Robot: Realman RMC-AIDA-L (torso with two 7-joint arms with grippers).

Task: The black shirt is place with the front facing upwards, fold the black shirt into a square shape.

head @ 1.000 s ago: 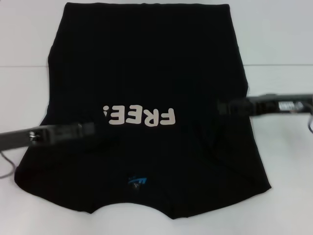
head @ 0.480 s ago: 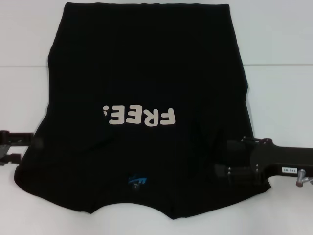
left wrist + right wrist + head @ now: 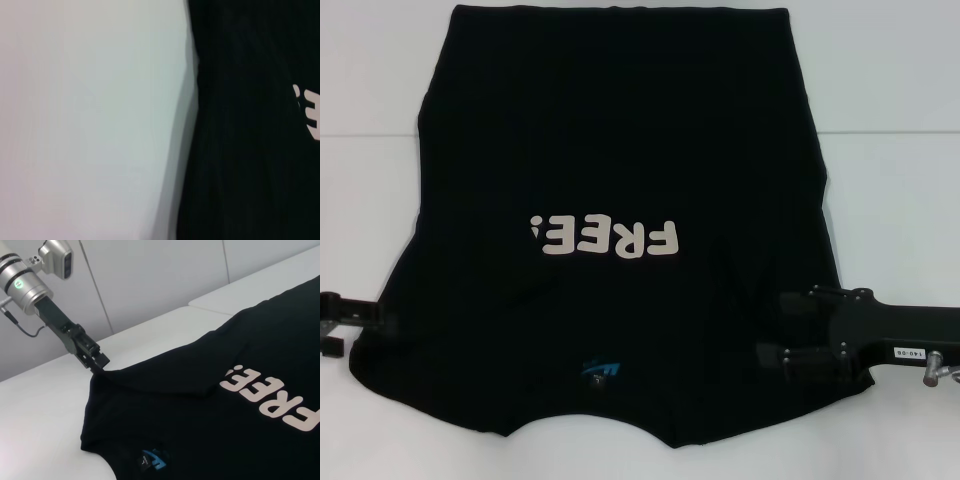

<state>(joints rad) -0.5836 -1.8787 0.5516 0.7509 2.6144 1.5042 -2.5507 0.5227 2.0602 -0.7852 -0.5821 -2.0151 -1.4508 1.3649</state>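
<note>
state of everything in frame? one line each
shirt: flat on the table, print up, sleeves already folded in, not yet a square.
left gripper: at the shirt's left edge near the collar end, tip on the cloth there; that edge still lies flat.
right gripper: over the shirt's right edge near the collar end, clear of the cloth.
table: white, shirt spread on it.

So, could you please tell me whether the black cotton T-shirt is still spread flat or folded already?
Spread flat, print up: the black T-shirt shows its whole body, with no square fold.
</note>
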